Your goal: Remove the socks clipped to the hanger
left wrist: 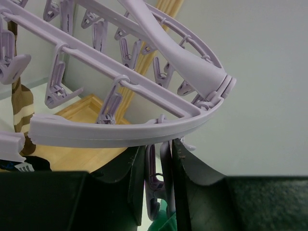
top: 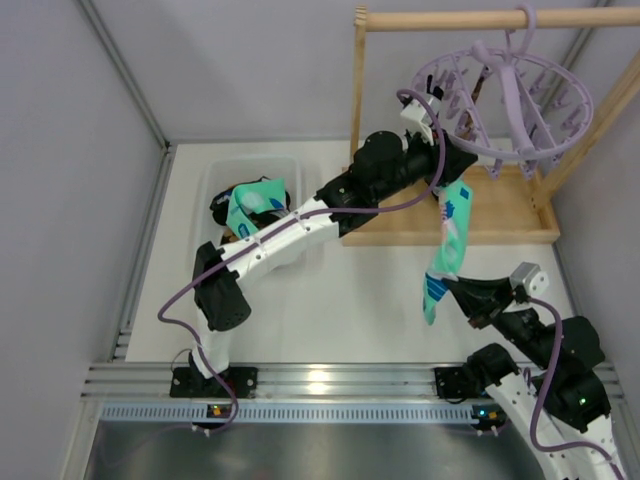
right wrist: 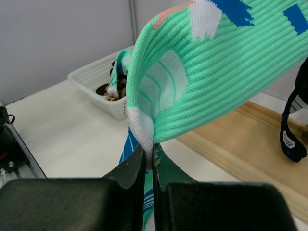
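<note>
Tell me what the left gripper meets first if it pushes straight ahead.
The left gripper probably meets the lavender clothespin clip between its fingers, then the hanger rim just beyond; depth is unclear.

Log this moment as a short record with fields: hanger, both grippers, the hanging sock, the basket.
hanger: lavender ring, hooked on the wooden rail; a brown striped sock is clipped to it
left gripper: under the hanger's rim, fingers pinching a clip
right gripper: shut on the lower end of the teal sock
teal sock: stretched from that clip down to the right gripper
basket: white, socks inside
</note>
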`<action>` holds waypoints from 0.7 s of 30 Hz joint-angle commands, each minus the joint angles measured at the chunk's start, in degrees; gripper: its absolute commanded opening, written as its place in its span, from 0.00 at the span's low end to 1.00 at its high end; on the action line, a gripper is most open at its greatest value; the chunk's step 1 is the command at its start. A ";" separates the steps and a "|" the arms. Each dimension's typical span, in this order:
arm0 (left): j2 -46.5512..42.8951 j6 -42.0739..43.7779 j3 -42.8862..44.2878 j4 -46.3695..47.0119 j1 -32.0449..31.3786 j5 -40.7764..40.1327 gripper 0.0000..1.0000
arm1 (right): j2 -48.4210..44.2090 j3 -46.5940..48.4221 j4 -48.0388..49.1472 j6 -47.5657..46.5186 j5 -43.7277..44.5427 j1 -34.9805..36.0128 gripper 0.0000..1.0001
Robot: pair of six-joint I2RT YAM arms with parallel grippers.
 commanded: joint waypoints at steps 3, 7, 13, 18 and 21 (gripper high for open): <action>-0.50 0.02 2.31 3.16 -0.11 -1.50 0.00 | -2.27 2.20 0.35 -0.19 -3.47 0.00 0.00; -0.23 -0.24 1.78 3.16 -0.02 -2.91 0.00 | -0.87 2.82 -0.27 -1.68 -14.17 0.08 0.00; -0.23 -0.33 0.82 3.16 -0.11 -3.89 0.01 | 7.22 4.49 -2.99 -3.44 -26.43 0.08 0.00; -1.63 0.02 -1.82 3.16 -0.11 -3.79 0.37 | 2.83 2.55 3.60 0.86 -14.67 0.00 0.00; -3.04 0.46 -4.45 3.16 -0.11 -3.79 0.51 | 3.26 2.12 3.08 1.92 -8.07 0.00 0.00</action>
